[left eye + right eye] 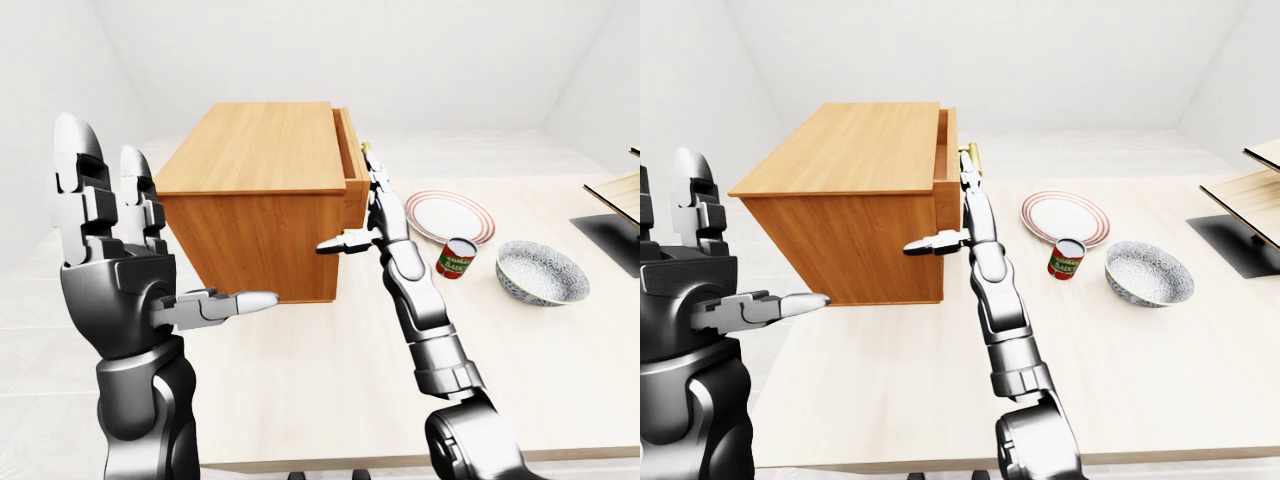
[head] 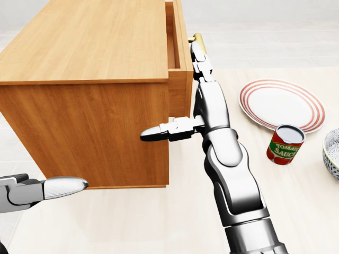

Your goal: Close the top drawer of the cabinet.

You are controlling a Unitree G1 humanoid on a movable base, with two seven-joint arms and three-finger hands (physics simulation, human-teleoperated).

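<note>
The wooden cabinet [image 2: 90, 47] stands on the table, filling the left of the head view. Its top drawer [image 2: 179, 90] sticks out only a narrow strip from the cabinet's right side. A brass handle [image 2: 198, 37] shows just above my fingertips. My right hand [image 2: 205, 98] lies flat against the drawer front, open, fingers stretched upward and the thumb pointing left under the drawer. My left hand [image 1: 110, 230] is raised at the left of the left-eye view, open and holding nothing, apart from the cabinet.
A red-rimmed white plate [image 2: 280, 103] lies right of the cabinet, with a tomato sauce can [image 2: 286, 144] below it. A patterned bowl [image 1: 540, 272] sits farther right. A dark stand with wooden boards [image 1: 610, 235] is at the right edge. The pale table [image 2: 159, 222] carries everything.
</note>
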